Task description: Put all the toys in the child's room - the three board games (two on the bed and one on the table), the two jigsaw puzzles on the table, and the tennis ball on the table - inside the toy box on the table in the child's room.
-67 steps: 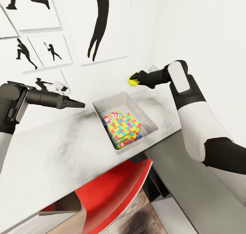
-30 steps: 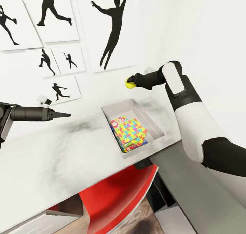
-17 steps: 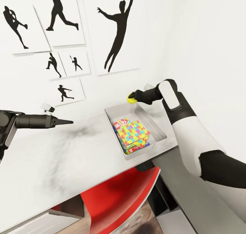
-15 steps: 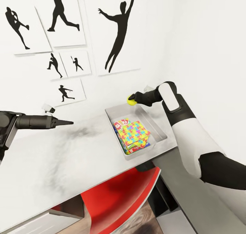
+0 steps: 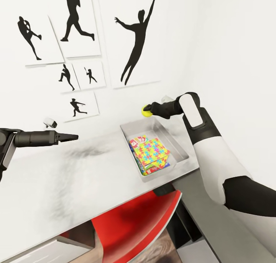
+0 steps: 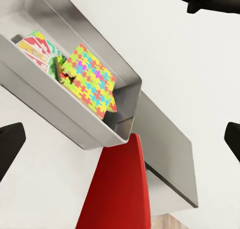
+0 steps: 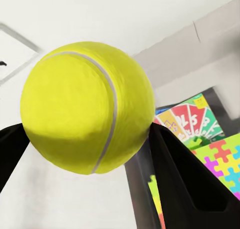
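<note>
Aloft, right arm [image 5: 199, 121] bent, tennis ball [image 5: 146, 110] clamped

The board game [image 7: 192, 120] lying in the toy box [image 7: 220, 101] carries large white characters on its coloured fan-shaped segments, seen in the right wrist view; they resemble digits but cannot be read with certainty. A red logo on the board game is illegible in the head view.

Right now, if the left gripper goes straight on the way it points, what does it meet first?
Probably the toy box: the left gripper, open, points along above the table toward it. Depth is unclear, so it may pass above the rim.
</note>
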